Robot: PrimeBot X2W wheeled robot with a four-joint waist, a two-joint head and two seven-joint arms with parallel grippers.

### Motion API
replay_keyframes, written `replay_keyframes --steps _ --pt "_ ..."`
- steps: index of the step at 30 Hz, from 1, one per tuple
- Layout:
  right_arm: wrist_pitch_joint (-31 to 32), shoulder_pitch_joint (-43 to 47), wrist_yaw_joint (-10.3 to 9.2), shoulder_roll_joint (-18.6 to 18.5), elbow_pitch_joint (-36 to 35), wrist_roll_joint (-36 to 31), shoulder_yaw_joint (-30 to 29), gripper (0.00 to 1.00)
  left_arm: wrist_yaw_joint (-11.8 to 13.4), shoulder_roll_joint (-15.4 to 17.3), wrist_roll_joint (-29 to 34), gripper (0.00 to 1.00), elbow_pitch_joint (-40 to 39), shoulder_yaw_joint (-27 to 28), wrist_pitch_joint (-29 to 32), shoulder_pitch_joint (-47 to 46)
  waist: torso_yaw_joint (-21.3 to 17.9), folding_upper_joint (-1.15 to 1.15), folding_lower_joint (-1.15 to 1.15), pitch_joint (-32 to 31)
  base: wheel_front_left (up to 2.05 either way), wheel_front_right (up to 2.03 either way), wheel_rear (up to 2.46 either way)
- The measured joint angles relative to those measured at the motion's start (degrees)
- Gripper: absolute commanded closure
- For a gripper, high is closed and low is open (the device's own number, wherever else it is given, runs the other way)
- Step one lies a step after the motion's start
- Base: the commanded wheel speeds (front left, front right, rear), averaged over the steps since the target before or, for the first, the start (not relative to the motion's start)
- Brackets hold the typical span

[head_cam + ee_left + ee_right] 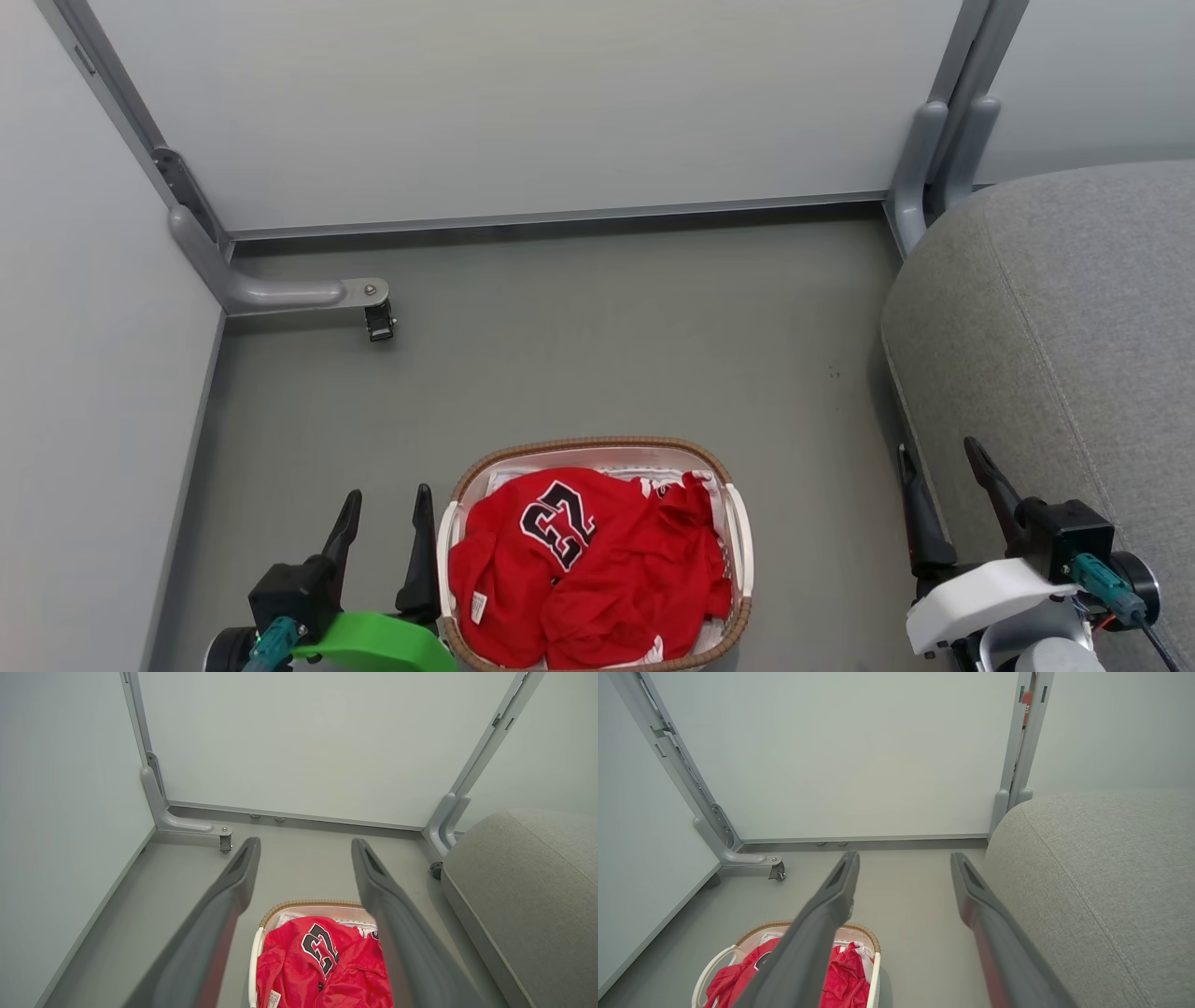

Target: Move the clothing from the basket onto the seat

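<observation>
the grey seat [1055,327], right of the basket [597,442], runs off the frame edge. the basket's near rim is cut off. red clothing [607,579] heaped inside hides its floor. left gripper [388,493] just left of the basket, right gripper [936,448] well right, both spread and empty.

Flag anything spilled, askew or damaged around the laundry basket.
Nothing stands out. The clothing lies crumpled inside the basket, which stands upright on the floor, apart from the seat. No spill or damage shows.
</observation>
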Motion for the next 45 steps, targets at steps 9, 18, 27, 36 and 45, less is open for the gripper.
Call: replay_keyframes --steps 9,18,27,36,45 --pt "-0.01 -1.49 0.0 0.0 -1.32 0.0 -0.76 0.0 -0.12 0.01 0.98 0.0 -0.29 -1.05 0.0 -2.62 0.03 0.0 0.0 2.7 0.0 0.0 0.0" --pt "-0.08 -6.9 0.0 -0.01 -4.56 -0.52 -2.59 0.0 -2.32 0.03 5.14 0.0 3.05 -6.36 -0.01 -12.55 -0.47 0.0 0.0 9.58 0.0 0.0 0.0" --pt "-0.1 -17.12 0.02 -0.07 -10.38 -0.08 -5.15 0.0 -3.9 0.0 9.83 0.0 14.84 -16.24 -0.02 -27.52 -2.36 0.0 0.0 20.91 0.0 0.0 0.0" --pt "-0.1 -23.46 0.02 -0.12 -15.83 2.35 -5.54 0.0 -4.56 -0.08 12.6 0.0 29.58 -26.1 0.01 -39.04 -5.35 0.0 0.01 33.29 0.0 0.0 0.0" --pt "-0.1 -26.72 0.02 -0.13 -17.9 4.95 -4.07 0.0 -4.48 0.74 15.94 0.0 43.12 -29.78 1.48 -47.51 -9.12 0.0 0.01 43.93 0.0 0.0 0.0"
